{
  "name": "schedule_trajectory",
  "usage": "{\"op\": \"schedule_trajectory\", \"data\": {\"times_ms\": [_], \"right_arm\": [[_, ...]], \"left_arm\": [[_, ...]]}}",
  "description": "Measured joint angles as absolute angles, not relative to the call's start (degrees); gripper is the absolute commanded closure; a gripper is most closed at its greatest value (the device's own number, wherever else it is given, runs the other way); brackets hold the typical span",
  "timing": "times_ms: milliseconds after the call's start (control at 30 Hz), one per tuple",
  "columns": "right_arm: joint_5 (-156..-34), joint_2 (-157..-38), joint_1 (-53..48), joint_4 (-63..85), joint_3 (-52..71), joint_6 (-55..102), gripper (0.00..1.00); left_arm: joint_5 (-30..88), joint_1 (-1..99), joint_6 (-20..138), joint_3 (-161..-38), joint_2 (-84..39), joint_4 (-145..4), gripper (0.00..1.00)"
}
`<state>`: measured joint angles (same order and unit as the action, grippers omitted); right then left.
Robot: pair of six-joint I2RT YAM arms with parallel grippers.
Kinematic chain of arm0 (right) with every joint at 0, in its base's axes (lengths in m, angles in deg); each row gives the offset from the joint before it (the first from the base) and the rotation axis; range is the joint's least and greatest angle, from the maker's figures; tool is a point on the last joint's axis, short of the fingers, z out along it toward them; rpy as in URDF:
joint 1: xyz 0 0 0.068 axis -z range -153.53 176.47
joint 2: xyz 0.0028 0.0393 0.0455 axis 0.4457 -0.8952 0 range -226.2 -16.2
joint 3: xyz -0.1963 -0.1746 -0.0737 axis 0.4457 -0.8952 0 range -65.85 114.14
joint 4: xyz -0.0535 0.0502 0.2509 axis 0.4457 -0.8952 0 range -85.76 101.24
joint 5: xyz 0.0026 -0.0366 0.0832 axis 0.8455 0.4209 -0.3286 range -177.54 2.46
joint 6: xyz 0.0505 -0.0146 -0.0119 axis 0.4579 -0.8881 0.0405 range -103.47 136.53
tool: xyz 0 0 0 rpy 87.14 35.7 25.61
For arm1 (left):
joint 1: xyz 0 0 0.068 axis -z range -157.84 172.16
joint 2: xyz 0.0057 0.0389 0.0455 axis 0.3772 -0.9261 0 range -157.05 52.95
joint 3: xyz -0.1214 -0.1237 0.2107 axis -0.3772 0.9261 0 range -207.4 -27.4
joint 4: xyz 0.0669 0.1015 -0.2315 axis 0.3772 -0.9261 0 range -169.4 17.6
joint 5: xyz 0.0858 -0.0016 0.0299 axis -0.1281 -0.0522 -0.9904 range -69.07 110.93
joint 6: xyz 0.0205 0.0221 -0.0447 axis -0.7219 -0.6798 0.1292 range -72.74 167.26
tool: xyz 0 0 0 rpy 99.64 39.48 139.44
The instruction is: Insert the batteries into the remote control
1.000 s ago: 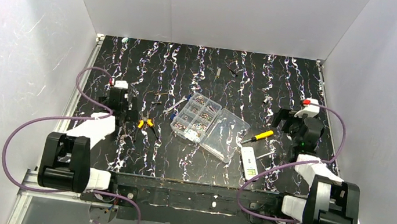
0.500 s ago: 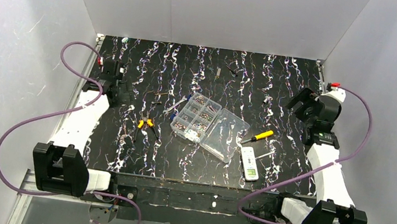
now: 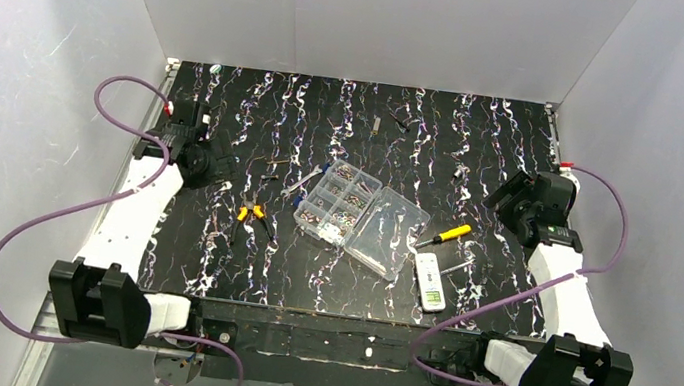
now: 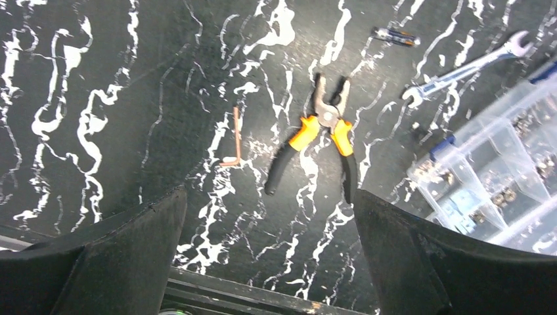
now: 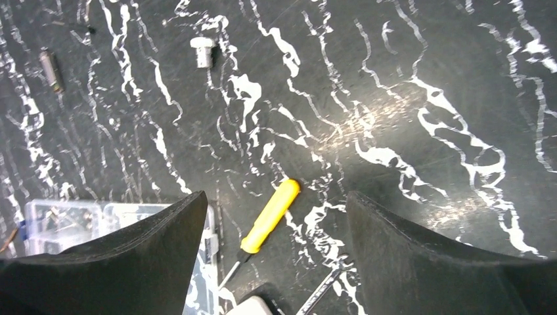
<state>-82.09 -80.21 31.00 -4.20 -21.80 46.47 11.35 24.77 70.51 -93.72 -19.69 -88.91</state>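
Both of my grippers hang spread wide and empty. From the overhead camera, the left gripper (image 3: 207, 167) sits at the table's left side and the right gripper (image 3: 504, 198) at its right. The remote control (image 3: 429, 282) lies between them, well apart from both, near the front edge and just beside the open lid of the organiser box (image 3: 355, 213).

Through the left wrist, my left gripper (image 4: 269, 197) frames orange-handled pliers (image 4: 322, 131), a bent hex key (image 4: 233, 138) and a wrench (image 4: 466, 69). None of these belong to the job.

Through the right wrist, my right gripper (image 5: 276, 197) hovers over the yellow-handled screwdriver (image 5: 269, 216). Only a white corner of the remote control (image 5: 253, 307) peeks in at the bottom. A small cylinder (image 5: 50, 69) lies far off (possibly one of the batteries, too small to be sure).

I see three risks. I could clamp the wrong small part. A round battery could roll away under a careless pinch. A low sweep could also catch the screwdriver and shove the remote toward the edge.
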Motion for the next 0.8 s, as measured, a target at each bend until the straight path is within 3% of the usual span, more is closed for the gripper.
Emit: {"op": "schedule_trajectory", "data": {"times_ms": [167,433,800], "right_arm": [[-83.64,-80.23,27.53,-5.56,-22.5,48.15,0.17],[-79.03,-78.74,6.19,-10.59,-25.17,51.43,0.19],[-78.75,-70.44,0.77,-22.96,-29.85,55.6,0.21]], "left_arm": [[11.7,30.93,72.58,-91.3,-15.54,-89.04,0.01],[11.65,45.34,76.82,-88.04,-17.11,-88.34,0.0],[14.17,51.46,80.54,-86.69,-18.73,-84.21,0.01]]}}
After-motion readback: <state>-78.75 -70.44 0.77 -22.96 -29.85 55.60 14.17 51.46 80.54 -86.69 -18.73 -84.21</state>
